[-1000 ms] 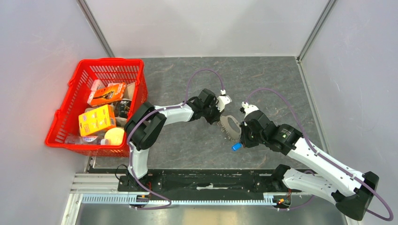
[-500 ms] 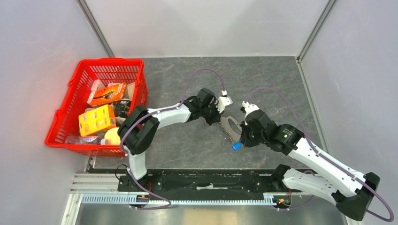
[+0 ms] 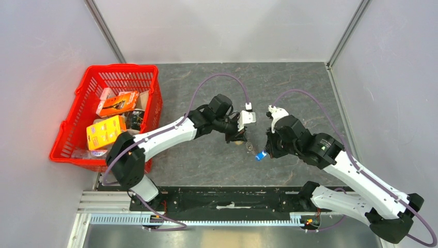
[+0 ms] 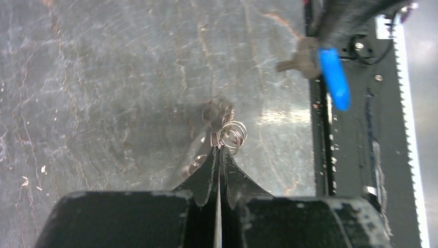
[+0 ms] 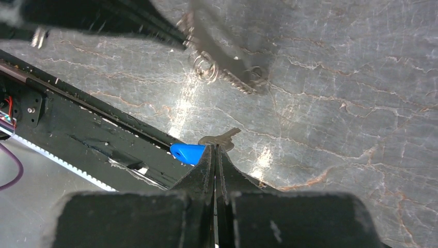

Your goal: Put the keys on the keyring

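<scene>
Around the middle of the bench the left gripper (image 4: 218, 152) pinched the small keyring (image 4: 231, 135), and the right gripper (image 5: 215, 149) pinched the blue-headed key (image 5: 188, 153) near it. The keyring dangled loosely, so I feared the key could miss its gap or slip.

Red basket (image 3: 123, 67) blocking the bench's (image 3: 289, 72) left edge, left arm (image 3: 170, 132) and right arm (image 3: 330, 155) crowding mid-bench, keyring (image 3: 249, 146) and blue-headed key (image 3: 262, 154) filling the narrow gap between them, open grey bench stretching behind.
</scene>
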